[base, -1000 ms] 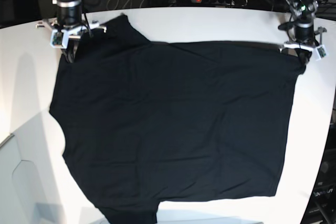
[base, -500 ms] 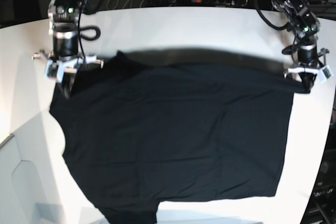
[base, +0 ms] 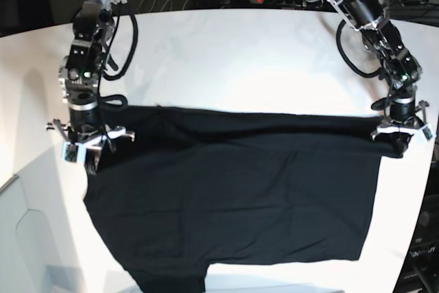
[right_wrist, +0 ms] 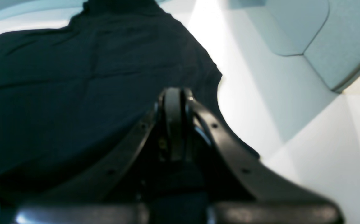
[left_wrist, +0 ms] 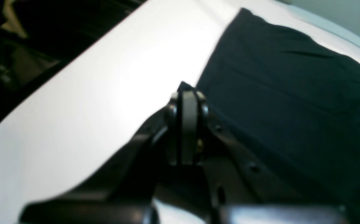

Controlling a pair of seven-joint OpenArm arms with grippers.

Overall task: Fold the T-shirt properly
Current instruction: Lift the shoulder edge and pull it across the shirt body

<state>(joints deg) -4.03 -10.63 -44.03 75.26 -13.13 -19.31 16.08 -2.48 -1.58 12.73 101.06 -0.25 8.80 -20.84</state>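
The black T-shirt [base: 233, 190] lay spread on the white bench [base: 233, 53]. The left tool [base: 398, 143] was pinched tight on one far corner of the cloth. The right tool [base: 88, 157] was pinched tight on the other far corner.

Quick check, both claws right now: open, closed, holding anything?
Left claw: closed, pinching the far edge of the T-shirt at one corner.
Right claw: closed, pinching the same edge of the T-shirt at the other corner.
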